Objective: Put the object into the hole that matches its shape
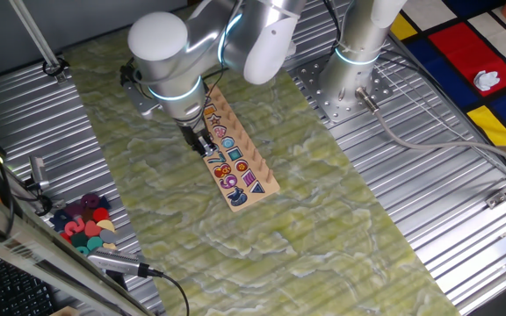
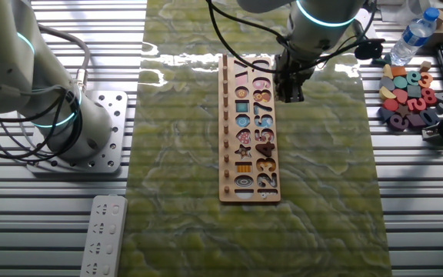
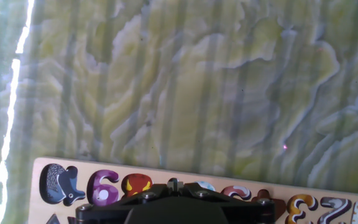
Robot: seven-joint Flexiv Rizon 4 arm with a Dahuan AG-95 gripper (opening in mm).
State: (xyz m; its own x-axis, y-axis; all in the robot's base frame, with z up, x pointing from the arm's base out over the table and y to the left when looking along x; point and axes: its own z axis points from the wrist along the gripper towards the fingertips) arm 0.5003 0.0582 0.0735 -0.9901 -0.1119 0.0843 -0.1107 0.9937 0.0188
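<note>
The wooden puzzle board (image 2: 229, 165) lies on the green mat with coloured numbers and shapes in its holes. It also shows in one fixed view (image 1: 269, 182) and along the bottom of the hand view (image 3: 42, 167). My gripper (image 2: 291, 94) hangs low at the board's right edge, beside the number row; it also shows in one fixed view (image 1: 204, 143). Its jaws stand together and I see nothing between them. A dark brown number 4 (image 3: 135, 183) lies flat in the number row just in front of the gripper; it may be the object.
A heap of pink, teal and yellow pieces (image 2: 408, 96) lies on the ribbed metal right of the mat, also seen in one fixed view (image 1: 84, 224). A water bottle (image 2: 414, 35) stands behind the heap. A white power strip (image 2: 102, 235) lies front left. A second arm's base (image 2: 91, 142) stands left.
</note>
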